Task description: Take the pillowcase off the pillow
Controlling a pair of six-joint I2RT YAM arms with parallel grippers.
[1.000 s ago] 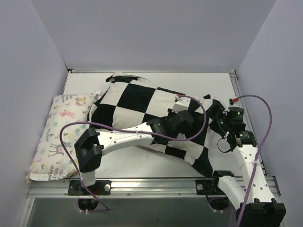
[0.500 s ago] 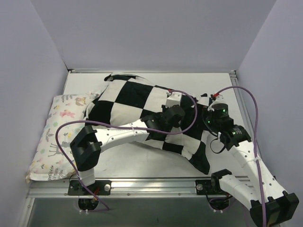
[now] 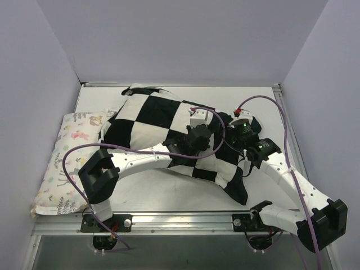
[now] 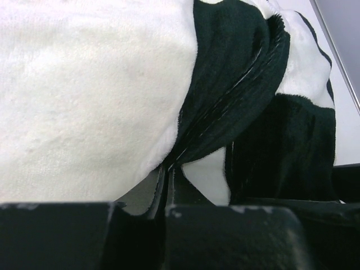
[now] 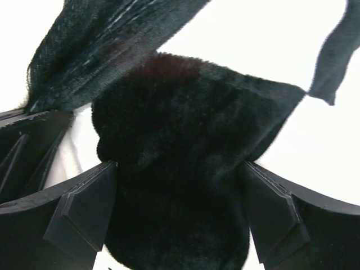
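The black and white checkerboard pillowcase (image 3: 152,121) lies puffed up in the middle of the table, its loose end trailing to the front right. The pillow is hidden inside it. My left gripper (image 3: 202,127) rests on the case's right part. In the left wrist view the left gripper (image 4: 169,175) is shut on a thin black fold of the pillowcase (image 4: 225,107). My right gripper (image 3: 229,122) is at the case's right edge, close to the left one. In the right wrist view the right gripper (image 5: 180,216) is open, with a bunch of black pillowcase (image 5: 180,124) between its fingers (image 5: 84,211).
A pale floral-print pillow (image 3: 67,163) lies along the left wall. The table (image 3: 169,194) is white, walled at the back and both sides, with a metal rail (image 3: 180,220) at the front. Purple cables loop over both arms.
The right arm has swung left and forward until its gripper is on the case's right edge. The left gripper has shifted only slightly to the left with the fabric, and the case has kept about the same shape.
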